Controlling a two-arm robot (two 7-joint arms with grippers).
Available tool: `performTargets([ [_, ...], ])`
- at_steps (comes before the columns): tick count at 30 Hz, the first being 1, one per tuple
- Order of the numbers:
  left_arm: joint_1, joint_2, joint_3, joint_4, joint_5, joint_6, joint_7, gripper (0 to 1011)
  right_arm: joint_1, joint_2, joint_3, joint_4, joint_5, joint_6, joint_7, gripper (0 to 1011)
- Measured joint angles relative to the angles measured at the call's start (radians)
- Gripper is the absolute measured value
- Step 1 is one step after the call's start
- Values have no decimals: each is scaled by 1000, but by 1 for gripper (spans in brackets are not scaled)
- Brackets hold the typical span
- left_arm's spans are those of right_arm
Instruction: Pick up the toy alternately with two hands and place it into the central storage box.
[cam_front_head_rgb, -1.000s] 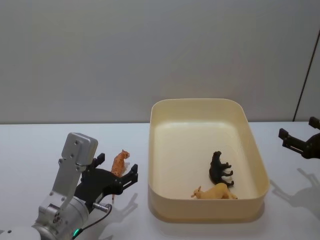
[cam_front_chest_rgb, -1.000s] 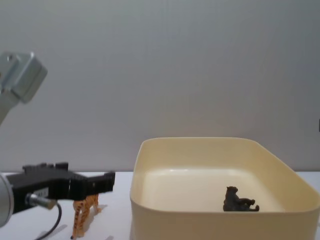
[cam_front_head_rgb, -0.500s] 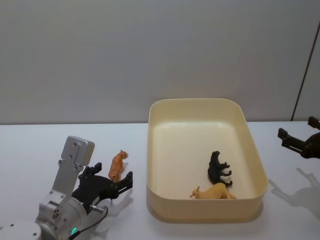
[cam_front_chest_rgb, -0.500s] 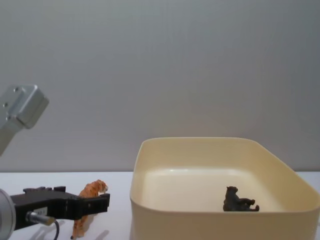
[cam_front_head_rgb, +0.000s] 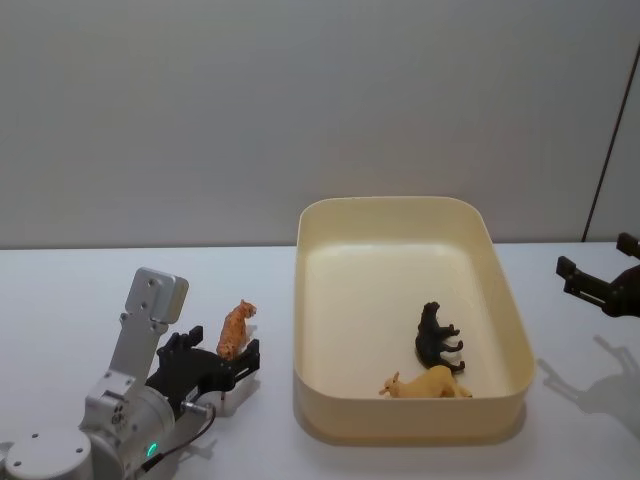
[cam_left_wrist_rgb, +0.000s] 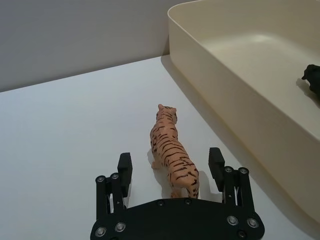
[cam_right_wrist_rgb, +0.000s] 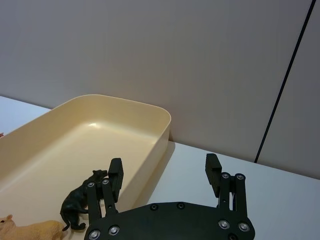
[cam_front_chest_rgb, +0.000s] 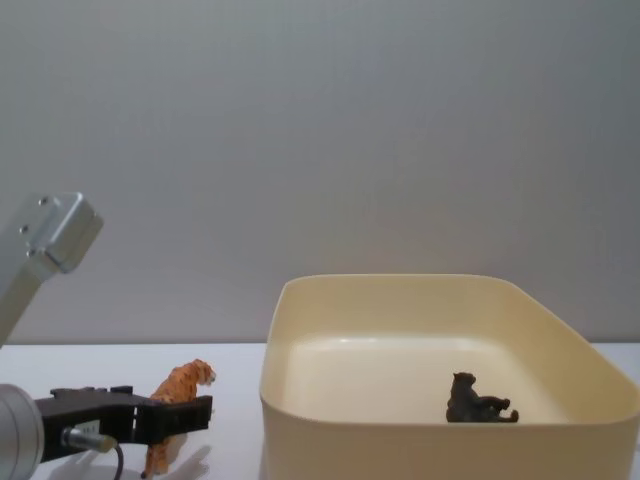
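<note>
An orange striped tiger toy (cam_front_head_rgb: 236, 329) (cam_left_wrist_rgb: 172, 153) (cam_front_chest_rgb: 178, 398) stands upright on the white table, left of the cream-yellow storage box (cam_front_head_rgb: 330, 212) (cam_front_chest_rgb: 300, 410) (cam_left_wrist_rgb: 240, 100) (cam_right_wrist_rgb: 150, 135). My left gripper (cam_front_head_rgb: 218, 366) (cam_left_wrist_rgb: 170, 165) (cam_front_chest_rgb: 170, 415) is low and open, its fingers on either side of the tiger's hindquarters without closing on it. My right gripper (cam_front_head_rgb: 598, 278) (cam_right_wrist_rgb: 164, 173) hangs open and empty at the far right, beyond the box. A black animal figure (cam_front_head_rgb: 438, 337) (cam_front_chest_rgb: 478, 400) (cam_right_wrist_rgb: 82, 200) and a tan one (cam_front_head_rgb: 428, 384) (cam_right_wrist_rgb: 27, 230) lie inside the box.
The box's left wall stands close to the tiger on its right side. White table (cam_front_head_rgb: 60, 290) stretches to the left and behind the tiger. A grey wall rises behind the table.
My left gripper has dropped lower and drawn back, so the tiger now stands between its open fingers. The right arm has not moved.
</note>
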Motion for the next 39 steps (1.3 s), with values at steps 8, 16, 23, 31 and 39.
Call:
performTargets([
  [8,-12,-10,-1,23,1,3,-3,736,0,0,0,0,0,0,0,1001],
  [16,-17,-14,-2,31,2,4,-4,498,0,0,0,0,0,0,0,1001],
  [23,-18,-16,-3,22,10,13,8,302,0,0,0,0,0,0,0,1001],
  [31,-38,-27,-9,-6,42,22,56,296,0,0,0,0,0,0,0,1001],
  [39,-72,-46,-15,-32,84,19,80,296,0,0,0,0,0,0,0,1001],
])
